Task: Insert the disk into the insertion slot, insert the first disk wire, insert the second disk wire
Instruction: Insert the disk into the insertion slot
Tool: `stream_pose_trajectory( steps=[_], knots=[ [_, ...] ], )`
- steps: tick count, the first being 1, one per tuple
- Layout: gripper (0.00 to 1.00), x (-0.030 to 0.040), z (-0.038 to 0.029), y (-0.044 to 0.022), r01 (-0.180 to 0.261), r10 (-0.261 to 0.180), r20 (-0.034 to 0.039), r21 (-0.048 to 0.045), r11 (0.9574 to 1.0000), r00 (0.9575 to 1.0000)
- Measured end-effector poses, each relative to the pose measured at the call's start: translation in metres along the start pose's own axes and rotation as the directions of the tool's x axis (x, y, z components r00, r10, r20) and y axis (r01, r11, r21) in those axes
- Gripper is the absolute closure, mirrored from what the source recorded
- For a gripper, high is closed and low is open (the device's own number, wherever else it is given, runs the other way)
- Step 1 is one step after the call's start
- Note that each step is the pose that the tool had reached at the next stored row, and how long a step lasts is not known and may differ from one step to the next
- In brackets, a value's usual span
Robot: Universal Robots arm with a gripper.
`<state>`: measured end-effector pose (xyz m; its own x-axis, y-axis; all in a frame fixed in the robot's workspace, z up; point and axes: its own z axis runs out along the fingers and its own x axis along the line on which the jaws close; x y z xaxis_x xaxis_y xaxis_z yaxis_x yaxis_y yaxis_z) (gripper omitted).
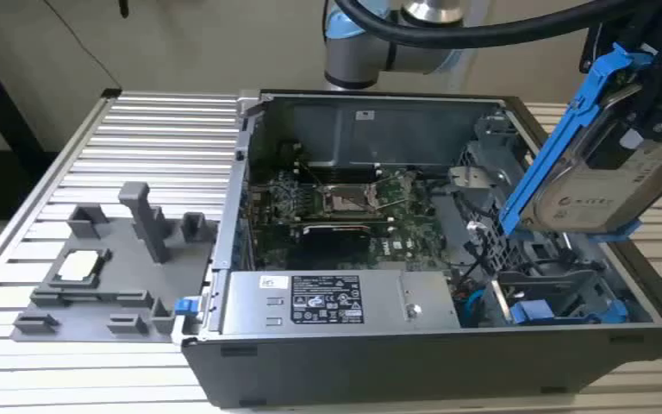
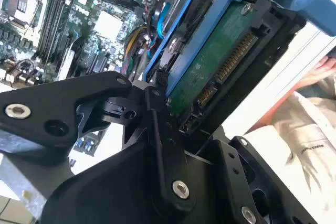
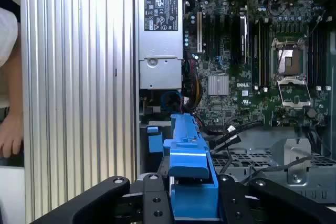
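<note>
Currently the gripper (image 3: 190,190) is clamped on the disk (image 1: 602,185), which hangs tilted above the case (image 1: 423,366), the insertion slot (image 1: 547,289) at about its seven o'clock in the exterior view. Seating it well probably means squaring it with the slot first.

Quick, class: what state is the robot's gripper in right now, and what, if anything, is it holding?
Gripper: closed on the disk, which it holds tilted above the open computer case.
</note>
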<state>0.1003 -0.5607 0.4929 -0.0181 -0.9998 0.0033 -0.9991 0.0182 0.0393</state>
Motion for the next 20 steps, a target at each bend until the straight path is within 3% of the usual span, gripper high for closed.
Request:
stream_pose_trajectory(
  steps=[9, 20],
  knots=[
    [0.67, 0.0002, 0.0006, 0.0000, 0.000, 0.000, -0.0010, 0.0000, 1.0000, 1.0000],
    [0.67, 0.0068, 0.0079, -0.0007, 0.000, 0.000, -0.0012, 0.0005, 1.0000, 1.0000]
  ],
)
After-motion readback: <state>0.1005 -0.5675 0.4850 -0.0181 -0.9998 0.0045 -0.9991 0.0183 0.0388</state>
